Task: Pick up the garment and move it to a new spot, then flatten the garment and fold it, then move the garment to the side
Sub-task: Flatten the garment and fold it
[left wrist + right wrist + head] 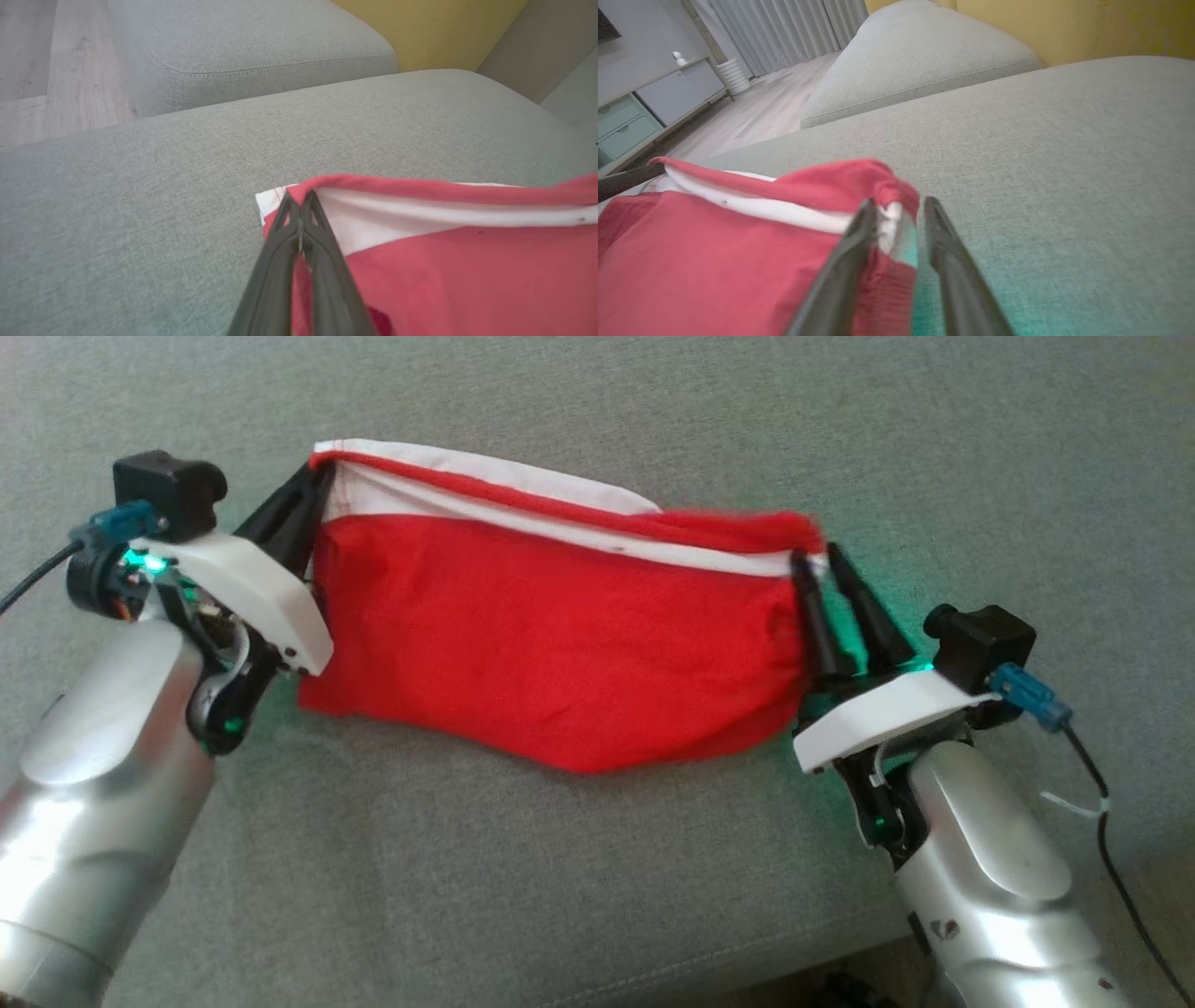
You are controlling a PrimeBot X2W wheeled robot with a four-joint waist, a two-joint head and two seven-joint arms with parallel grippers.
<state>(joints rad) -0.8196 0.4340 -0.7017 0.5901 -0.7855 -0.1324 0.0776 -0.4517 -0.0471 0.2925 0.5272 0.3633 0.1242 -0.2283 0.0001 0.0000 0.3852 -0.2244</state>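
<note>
**Head view.** A red garment (560, 644) with a white band along its upper edge lies spread across a grey sofa cushion (597, 392). It hangs slack between the two arms, and its lower edge rests on the cushion. The left claw (317, 476) is at the garment's upper left corner and the right claw (814, 555) at its upper right corner. The red hem looks bunched and blurred at the right end.

**Left wrist view.** The left claw (299, 198) is pressed together, pinching the corner where the red hem meets the white band. Beyond it are a second grey cushion (257, 42), a yellow backrest (430, 28) and pale wooden floor (46, 70).

**Right wrist view.** The right claw (900, 205) is spread a little. Its fingers (859, 242) stand on either side of the garment's corner, with cloth in the gap between them. A green glow falls on the cushion just beside it. A low cabinet (654, 107) and grey curtains (784, 28) stand well apart in the background.
</note>
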